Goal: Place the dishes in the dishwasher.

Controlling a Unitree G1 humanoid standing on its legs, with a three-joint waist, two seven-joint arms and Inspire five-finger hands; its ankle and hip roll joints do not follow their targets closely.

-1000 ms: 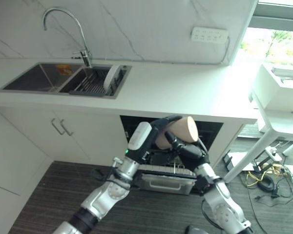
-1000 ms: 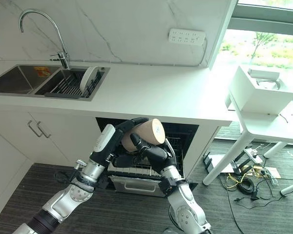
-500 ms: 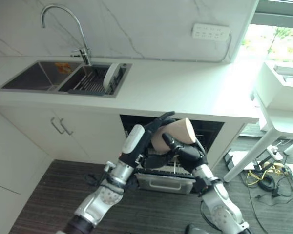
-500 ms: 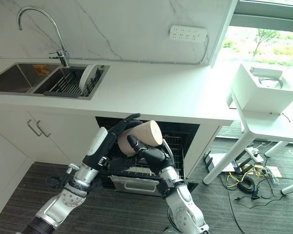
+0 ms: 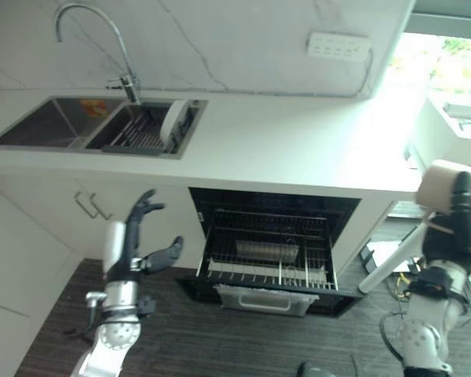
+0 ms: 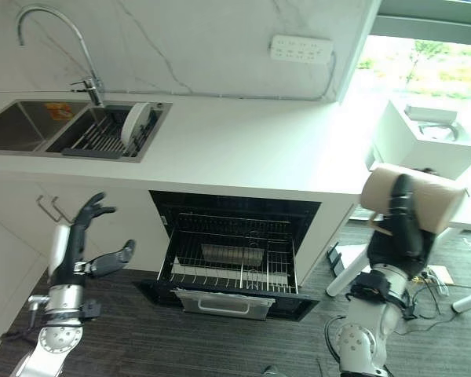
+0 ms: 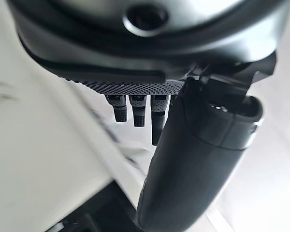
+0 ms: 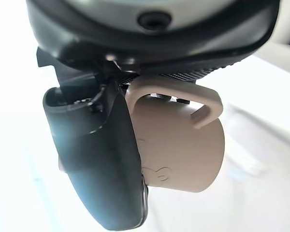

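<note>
Mug [image 6: 424,196], beige, with a loop handle, sat in my right hand [image 6: 403,228], fingers and thumb curled round its body; I saw the grip plainly in the right wrist view, the handle [image 8: 183,99] standing free beside the thumb [image 8: 104,164]. I held the mug raised at the far right, level with the bench [image 6: 243,153] edge and well apart from the dishwasher [image 6: 235,251]. My left hand [image 5: 133,247] hung at the left, in front of the cabinet doors [image 5: 47,228], its fingers [image 5: 141,212] spread and straight and holding nothing; the left wrist view showed the fingers [image 7: 137,108] extended beside the thumb [image 7: 193,164].

Between the two hands the dishwasher stood open under the bench, its wire rack [image 5: 267,251] pulled forward over the lowered door [image 5: 263,298]. Something grey lay in the middle of the rack; I could not tell what it was. On the bench to the left lay a double sink [image 5: 94,129] with a curved tap [image 5: 86,35] behind it. A white plate [image 5: 173,122] stood on edge in a drying rack [image 5: 145,133] in the sink's right basin. A socket strip [image 5: 339,45] was fixed to the marble wall above the bench. A white table [image 6: 424,196] stood behind the mug at the right, by the window.
</note>
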